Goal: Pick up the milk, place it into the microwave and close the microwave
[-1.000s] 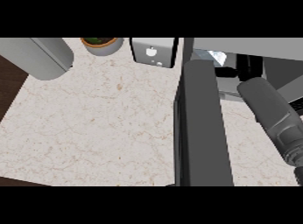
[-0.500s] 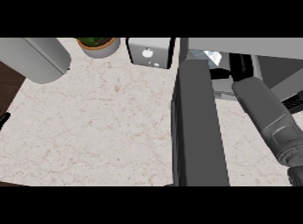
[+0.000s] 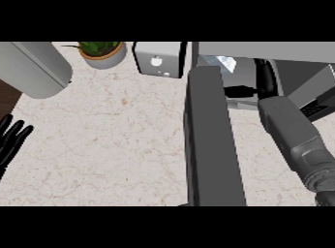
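Down on the head view, my right forearm (image 3: pixel 297 140) is reaching past the open microwave door (image 3: pixel 213 145) into the microwave (image 3: pixel 292 51). My right hand (image 3: pixel 262 82) is in the cavity. It's just a dark shape in there, so I can't tell if it's clamped or let go. The pale thing at the cavity's left, just beside that hand, is most likely the milk (image 3: pixel 220 62), so my guess is it's basically in.

What's changed from a second ago: my left hand (image 3: pixel 2 140) has crept in at the left edge, fingers straight and up, holding nothing. The arm also sits a bit less deep in the opening. So next up is backing out and shutting the door.

Room-wise, the door stands edge-on just beside my forearm, so the pull-out is tight. The counter (image 3: pixel 120 145) left of the door has plenty of room. The potted plant (image 3: pixel 102 53), a white box (image 3: pixel 159 59) and a big grey cylinder (image 3: pixel 27 68) sit well back.
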